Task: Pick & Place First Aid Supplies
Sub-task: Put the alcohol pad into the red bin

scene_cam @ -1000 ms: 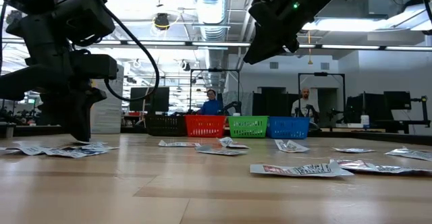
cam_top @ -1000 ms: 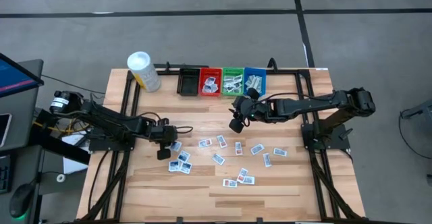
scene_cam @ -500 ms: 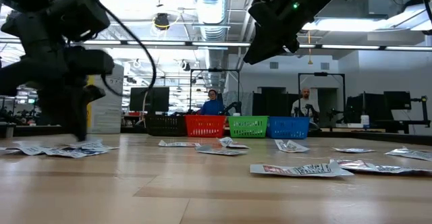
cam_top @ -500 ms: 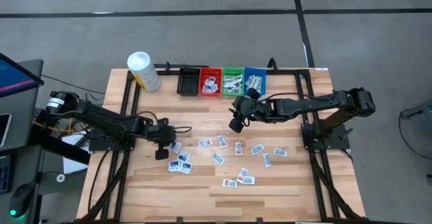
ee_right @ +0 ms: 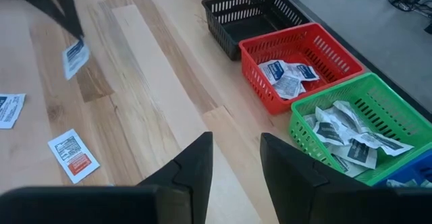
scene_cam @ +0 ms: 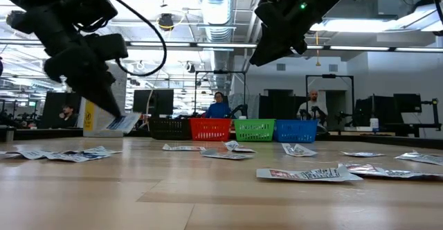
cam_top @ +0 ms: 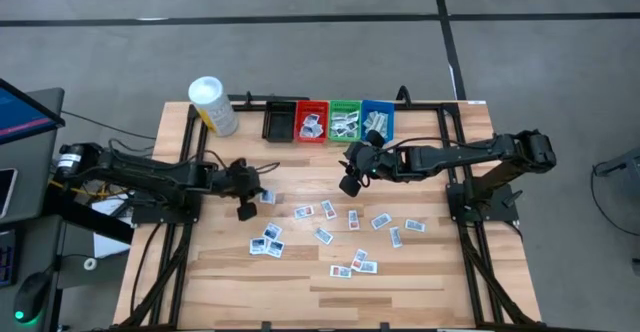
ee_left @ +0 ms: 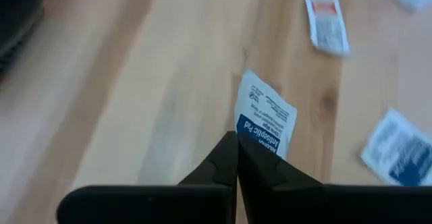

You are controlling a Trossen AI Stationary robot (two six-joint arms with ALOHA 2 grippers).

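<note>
White with blue print, the packet (ee_left: pixel 264 118) hangs pinched between the pressed-together fingertips of my left gripper (cam_top: pixel 247 206), lifted clear of the wooden table (cam_top: pixel 220 272). More packets (cam_top: pixel 345 224) lie scattered toward four o'clock of that hand. My right gripper (ee_right: pixel 233 158) hovers with its fingers parted and holding nothing, above the boards, with the red bin (cam_top: pixel 311 121) at its eleven o'clock and the green bin (cam_top: pixel 345 119) at twelve.

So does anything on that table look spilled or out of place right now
Nothing looks damaged. Loose packets lie scattered at odd angles across the table, awaiting sorting. The left gripper holds one antiseptic pad packet lifted off the wood.
</note>
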